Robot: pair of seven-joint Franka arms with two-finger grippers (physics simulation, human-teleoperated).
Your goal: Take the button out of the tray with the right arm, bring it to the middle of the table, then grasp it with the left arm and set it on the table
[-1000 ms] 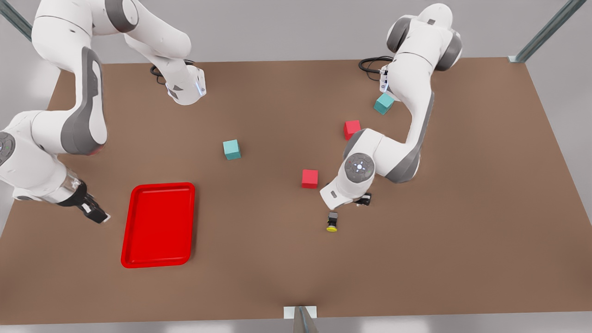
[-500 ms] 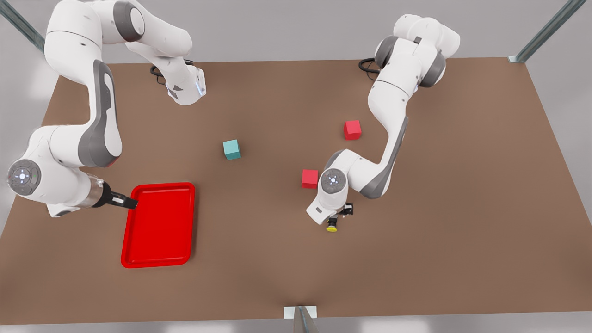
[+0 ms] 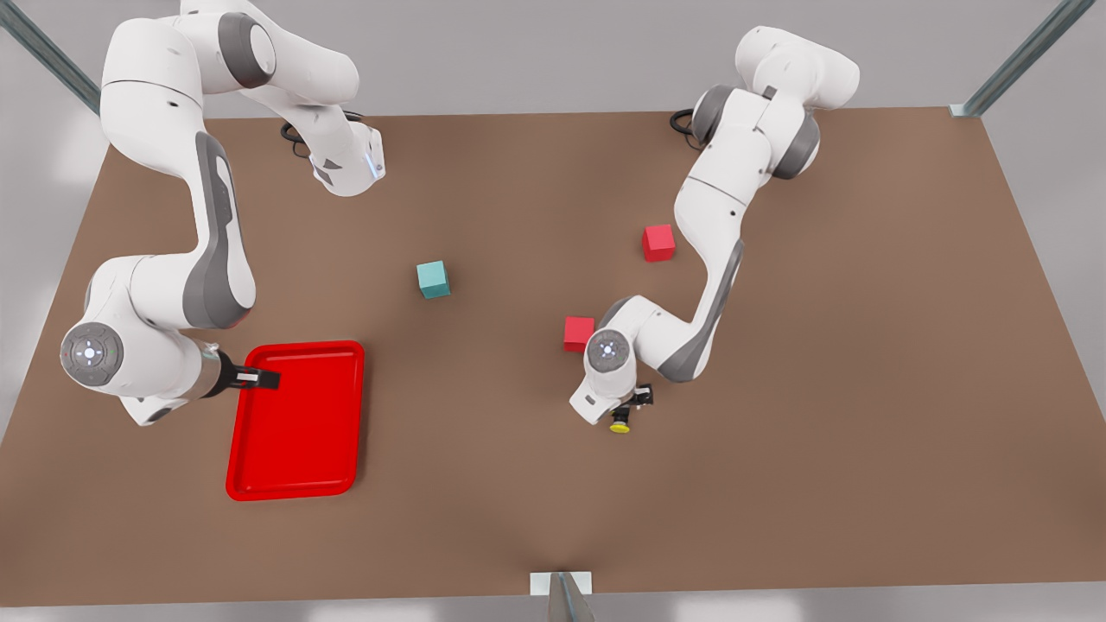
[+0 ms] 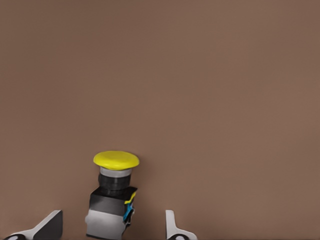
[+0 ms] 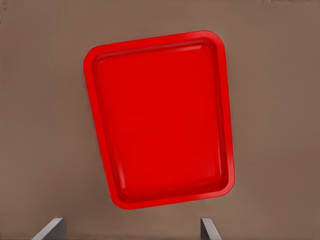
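Note:
The button [image 3: 619,423] lies on its side on the brown table [image 3: 864,389], near the middle, its yellow cap toward the front edge. My left gripper [image 3: 633,404] hangs just behind it. In the left wrist view the button [image 4: 113,192] sits between the open fingers [image 4: 50,226], which stand apart from its dark body. The glossy red tray [image 3: 298,423] rests at the front view's left with nothing in it. My right gripper [image 3: 259,378] hovers over the tray's left rim. In the right wrist view the tray [image 5: 160,117] lies beyond that gripper's [image 5: 130,227] open fingers.
A teal cube [image 3: 433,279] stands left of centre. One red cube [image 3: 577,333] sits close beside the left arm's wrist, another red cube [image 3: 658,243] farther back. The table's front and the front view's right side are bare brown surface.
The left gripper has moved in over the button, so the body now sits between its fingers. The right arm has swung from outside the tray to above its left rim.

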